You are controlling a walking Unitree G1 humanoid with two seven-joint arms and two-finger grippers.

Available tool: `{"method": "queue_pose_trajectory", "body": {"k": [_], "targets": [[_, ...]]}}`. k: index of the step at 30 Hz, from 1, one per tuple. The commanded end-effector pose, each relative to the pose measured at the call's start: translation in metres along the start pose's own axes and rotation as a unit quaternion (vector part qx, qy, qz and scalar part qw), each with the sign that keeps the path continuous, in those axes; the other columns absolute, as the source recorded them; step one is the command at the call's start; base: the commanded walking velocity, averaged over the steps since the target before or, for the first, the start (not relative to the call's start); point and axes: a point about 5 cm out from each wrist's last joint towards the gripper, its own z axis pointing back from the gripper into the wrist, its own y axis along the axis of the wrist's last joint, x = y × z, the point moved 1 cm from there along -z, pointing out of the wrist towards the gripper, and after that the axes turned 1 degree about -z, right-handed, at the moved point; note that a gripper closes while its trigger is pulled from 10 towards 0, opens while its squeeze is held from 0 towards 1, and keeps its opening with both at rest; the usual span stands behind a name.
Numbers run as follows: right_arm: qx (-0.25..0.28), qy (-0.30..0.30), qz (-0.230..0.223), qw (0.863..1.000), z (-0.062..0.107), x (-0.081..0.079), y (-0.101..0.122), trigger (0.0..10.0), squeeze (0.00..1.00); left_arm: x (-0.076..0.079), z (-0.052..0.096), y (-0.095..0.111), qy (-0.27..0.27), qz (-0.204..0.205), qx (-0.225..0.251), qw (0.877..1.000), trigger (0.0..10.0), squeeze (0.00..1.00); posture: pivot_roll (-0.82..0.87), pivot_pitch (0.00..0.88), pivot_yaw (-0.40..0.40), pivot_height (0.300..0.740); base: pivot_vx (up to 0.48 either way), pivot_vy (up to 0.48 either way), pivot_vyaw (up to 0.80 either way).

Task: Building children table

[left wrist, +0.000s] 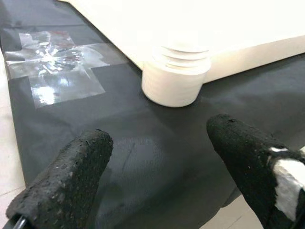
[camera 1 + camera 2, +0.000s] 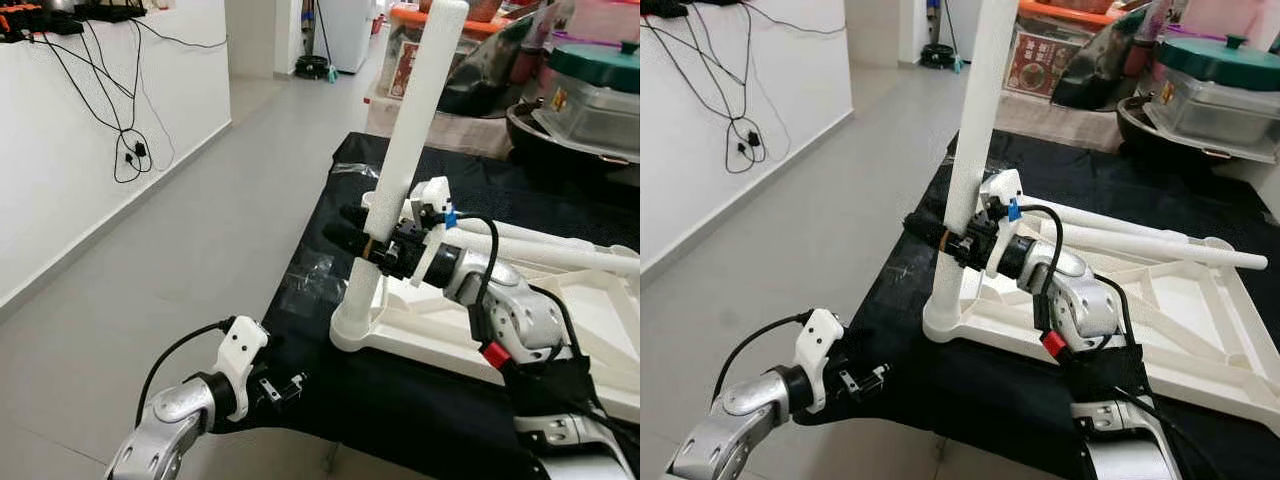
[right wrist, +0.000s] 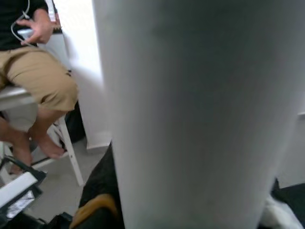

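1. Head view: my right gripper (image 2: 368, 240) is clamping the long white plastic table leg (image 2: 412, 150), standing slightly tilted in the corner socket (image 2: 352, 325) of the upturned white tabletop (image 2: 1200, 310).
2. My left gripper (image 1: 157, 167) is hovering spread open near that socket, over the black cloth (image 2: 400, 400).
3. Next, I judge: straightening the leg and twisting it home.

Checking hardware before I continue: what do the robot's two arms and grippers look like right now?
Both arms are silver metal with white plastic wrist housings and black cables looping along them. The left gripper has two textured black fingers. The right gripper is black too; its arm carries a small blue part, a red tag and a black wrap.
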Motion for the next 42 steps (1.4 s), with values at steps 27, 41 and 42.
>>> {"method": "queue_pose_trajectory", "body": {"k": [27,41,42], "targets": [[-0.044,-0.656,-0.046,0.752,0.063,0.093,-0.038,10.0,1.00,0.002,0.001,-0.003,-0.003,0.000,-0.007,1.000,10.0,0.00,0.04,0.000,-0.117,0.740,0.000,0.000,0.00],[0.099,-0.221,-0.021,0.970,-0.003,0.043,0.033,10.0,0.00,0.001,0.003,-0.004,-0.001,0.001,-0.007,1.000,10.0,0.00,0.04,0.000,-0.118,0.740,0.000,0.000,0.00],[0.093,-0.148,-0.016,0.984,-0.008,0.028,0.033,10.0,0.00,0.001,0.002,-0.004,-0.002,0.001,-0.007,1.000,10.0,0.00,0.04,0.000,-0.118,0.740,0.000,0.000,0.00]]}}
